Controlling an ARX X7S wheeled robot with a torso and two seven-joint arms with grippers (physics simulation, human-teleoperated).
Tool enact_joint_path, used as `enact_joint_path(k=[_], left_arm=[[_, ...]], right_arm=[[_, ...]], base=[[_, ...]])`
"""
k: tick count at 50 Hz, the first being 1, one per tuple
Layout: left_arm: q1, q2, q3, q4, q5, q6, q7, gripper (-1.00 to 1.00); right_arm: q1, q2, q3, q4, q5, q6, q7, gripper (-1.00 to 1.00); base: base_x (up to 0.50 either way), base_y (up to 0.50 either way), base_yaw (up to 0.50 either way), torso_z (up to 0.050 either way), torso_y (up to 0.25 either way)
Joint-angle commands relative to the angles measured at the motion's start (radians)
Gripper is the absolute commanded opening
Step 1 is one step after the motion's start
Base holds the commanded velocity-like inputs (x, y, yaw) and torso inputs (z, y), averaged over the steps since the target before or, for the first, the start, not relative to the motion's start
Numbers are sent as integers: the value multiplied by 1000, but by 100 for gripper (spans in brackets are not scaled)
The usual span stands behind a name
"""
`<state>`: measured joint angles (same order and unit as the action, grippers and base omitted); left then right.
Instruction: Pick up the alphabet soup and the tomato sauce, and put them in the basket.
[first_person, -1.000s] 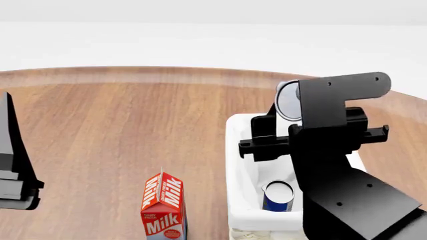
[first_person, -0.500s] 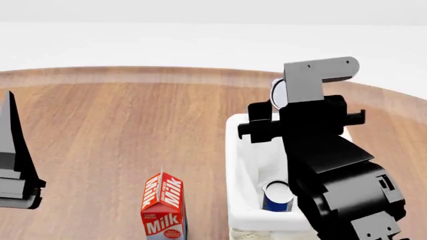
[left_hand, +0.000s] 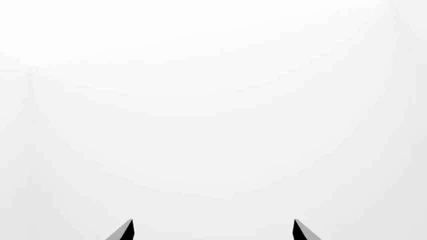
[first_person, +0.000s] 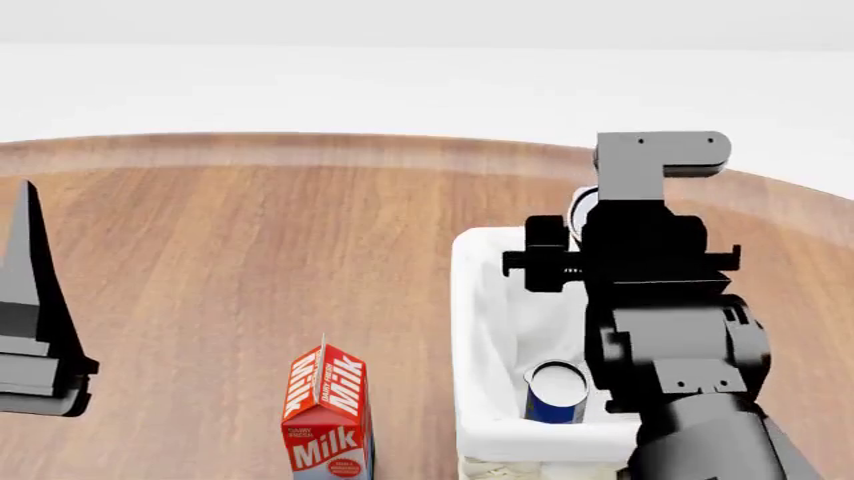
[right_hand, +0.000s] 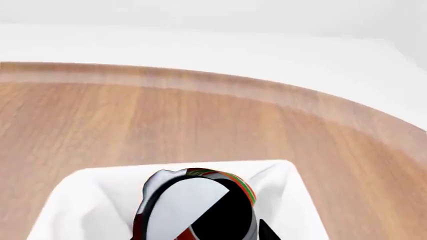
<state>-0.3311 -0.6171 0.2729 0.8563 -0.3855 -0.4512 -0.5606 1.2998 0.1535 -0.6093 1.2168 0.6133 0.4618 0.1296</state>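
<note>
While I scan the head view from its left edge to its right, this is what I read:

Left claw: raised at the far left above the worktop. My left wrist view shows only two dark fingertips set apart against plain white, so it is spread and carries nothing.

Milk carton: red and white, upright on the wood near the front edge, left of the basket and apart from it.

Basket: white cloth rim, standing on the worktop right of the carton.

Alphabet soup: upright inside the basket at its near end, pale top facing up, blue label showing below it.

Right claw: hanging over the far end of the basket. Most of the arm blocks my head view here.

Tomato sauce: pinched in the right claw above the basket lining, tilted so its pale end faces my right wrist camera, red label with a green band at the edge. I think it is clear of the lining, but the dark finger across it hides the underside.
</note>
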Motion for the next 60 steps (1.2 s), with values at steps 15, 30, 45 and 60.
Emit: enact_joint_path(k=[15, 30, 45, 60], left_arm=[[4, 0, 8, -9, 3, 12, 0, 100], [-3, -2, 11, -10, 0, 7, -1, 100], [8, -6, 10, -10, 2, 16, -5, 100], [11, -6, 14, -16, 2, 24, -5, 100]], right_arm=[[17, -49, 293, 91, -290, 108, -88, -100], [8, -70, 410, 91, -422, 114, -129, -100], [-2, -79, 479, 91, -496, 107, -142, -100], [-27, -83, 524, 91, -547, 108, -143, -100]], base=[[0, 0, 0, 0, 0], [0, 0, 0, 0, 1], [0, 0, 0, 0, 0], [0, 0, 0, 0, 0]])
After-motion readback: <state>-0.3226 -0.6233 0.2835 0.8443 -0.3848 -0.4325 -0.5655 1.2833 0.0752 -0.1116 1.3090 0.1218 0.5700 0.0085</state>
